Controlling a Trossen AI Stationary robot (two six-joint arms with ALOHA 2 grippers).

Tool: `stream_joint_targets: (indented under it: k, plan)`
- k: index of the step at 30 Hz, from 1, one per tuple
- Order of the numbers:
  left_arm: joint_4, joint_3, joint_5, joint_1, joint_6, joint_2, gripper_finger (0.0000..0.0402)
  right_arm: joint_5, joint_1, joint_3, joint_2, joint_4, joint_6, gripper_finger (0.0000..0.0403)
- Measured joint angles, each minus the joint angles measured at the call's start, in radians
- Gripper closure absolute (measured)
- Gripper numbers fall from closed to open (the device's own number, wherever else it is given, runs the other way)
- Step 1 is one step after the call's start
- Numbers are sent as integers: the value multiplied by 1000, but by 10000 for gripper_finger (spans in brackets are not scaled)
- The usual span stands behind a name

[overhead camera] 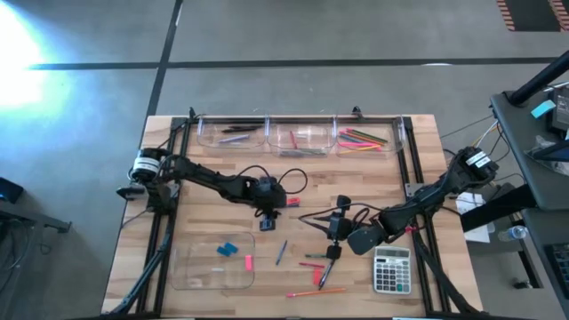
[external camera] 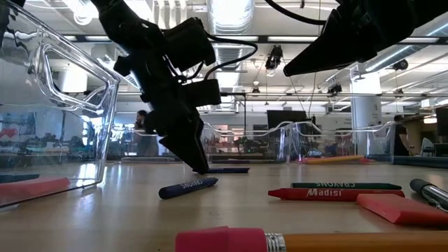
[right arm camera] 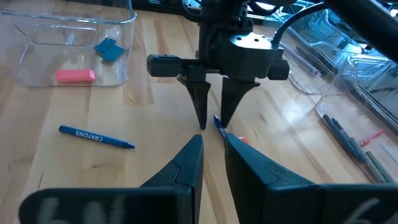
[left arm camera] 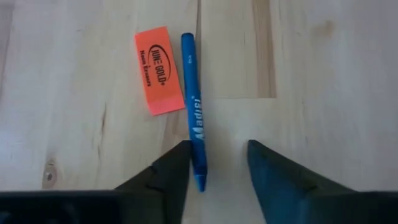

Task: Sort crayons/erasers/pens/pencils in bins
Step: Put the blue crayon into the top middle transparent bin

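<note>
A blue crayon (left arm camera: 194, 118) lies flat on the wooden table, with an orange eraser (left arm camera: 160, 70) right beside it. My left gripper (left arm camera: 217, 171) points steeply down at the table's middle (overhead camera: 268, 216), open, one finger on each side of the crayon's near end. My right gripper (right arm camera: 213, 155) hangs to the right of it (overhead camera: 333, 240), looking across at the left one, its fingers only a narrow gap apart with nothing between them. Three clear tubs (overhead camera: 300, 138) line the far edge. A shallow clear tray (overhead camera: 191, 271) at the near left holds two blue erasers (overhead camera: 228, 249) and a pink eraser (overhead camera: 248, 261). My left gripper straddles the blue crayon's near end (left arm camera: 199, 177) from above, slanting down, with its fingers along the crayon's two sides. That end lies close against the inner side of one finger (left arm camera: 177, 171), and whether they touch I cannot tell. The crayon rests flat on the table.
A second blue crayon (right arm camera: 96, 135) lies loose nearer the tray. Red and green crayons (external camera: 322, 194), a pink eraser (external camera: 399, 208), a pencil (external camera: 315, 243) and a pen (external camera: 430, 192) are scattered near the front. A grey calculator (overhead camera: 391, 269) sits at the near right.
</note>
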Motion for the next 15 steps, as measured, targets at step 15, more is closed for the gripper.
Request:
stream_joint_targets:
  k: [15]
  plan:
    - [-65, 3, 5, 2, 77, -29, 393, 0, 0, 0, 0, 0, 8, 346]
